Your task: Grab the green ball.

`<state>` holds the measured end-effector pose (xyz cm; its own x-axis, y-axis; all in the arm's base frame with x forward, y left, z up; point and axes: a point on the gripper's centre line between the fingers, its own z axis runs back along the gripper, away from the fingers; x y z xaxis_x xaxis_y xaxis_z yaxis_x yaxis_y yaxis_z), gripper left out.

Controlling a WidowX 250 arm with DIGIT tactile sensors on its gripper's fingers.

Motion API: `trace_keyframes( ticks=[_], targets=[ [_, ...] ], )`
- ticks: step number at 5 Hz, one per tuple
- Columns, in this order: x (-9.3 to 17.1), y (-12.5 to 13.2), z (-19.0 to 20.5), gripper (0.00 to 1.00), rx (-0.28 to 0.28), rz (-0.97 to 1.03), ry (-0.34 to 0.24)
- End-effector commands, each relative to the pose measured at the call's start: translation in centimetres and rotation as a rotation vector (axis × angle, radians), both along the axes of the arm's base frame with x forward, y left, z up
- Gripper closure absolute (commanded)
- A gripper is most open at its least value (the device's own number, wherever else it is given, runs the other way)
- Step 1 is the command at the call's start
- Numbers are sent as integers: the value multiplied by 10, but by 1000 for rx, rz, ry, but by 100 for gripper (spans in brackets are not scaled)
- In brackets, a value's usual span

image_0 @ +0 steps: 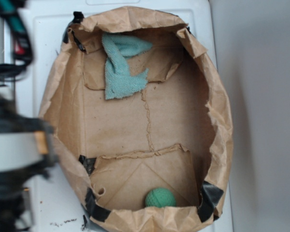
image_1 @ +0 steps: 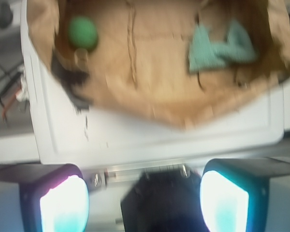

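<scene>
Green ball (image_0: 160, 197): round, matte, finely textured; lay at the near end inside the crumpled brown paper bag (image_0: 221, 111).
Rag (image_0: 122, 65): pale teal terry, bunched at the bag's far end.
End effector (image_1: 144, 199): fingers apart, holding nothing.

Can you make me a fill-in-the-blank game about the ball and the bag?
1. The green ball lies inside a brown paper ____.
2. The only other thing in the bag is a pale teal ____.
3. The rag and the ball lie at ____ ends of the bag.
4. The tool is outside the bag with its fingers spread ____.

Missing words: bag; rag; opposite; open
</scene>
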<state>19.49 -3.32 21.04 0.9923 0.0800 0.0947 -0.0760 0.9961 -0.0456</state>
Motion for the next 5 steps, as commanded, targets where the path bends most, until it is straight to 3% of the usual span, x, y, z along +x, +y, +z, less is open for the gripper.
trace_keyframes(
  ticks=[1,3,4,5],
  targets=[
    [52,9,2,0,-29,-64,-50],
    [73,59,-8,0,-34,-487,-153],
    [87,70,-27,0,-34,-618,-165],
    [88,53,-43,0,-23,-752,-191]
  ],
)
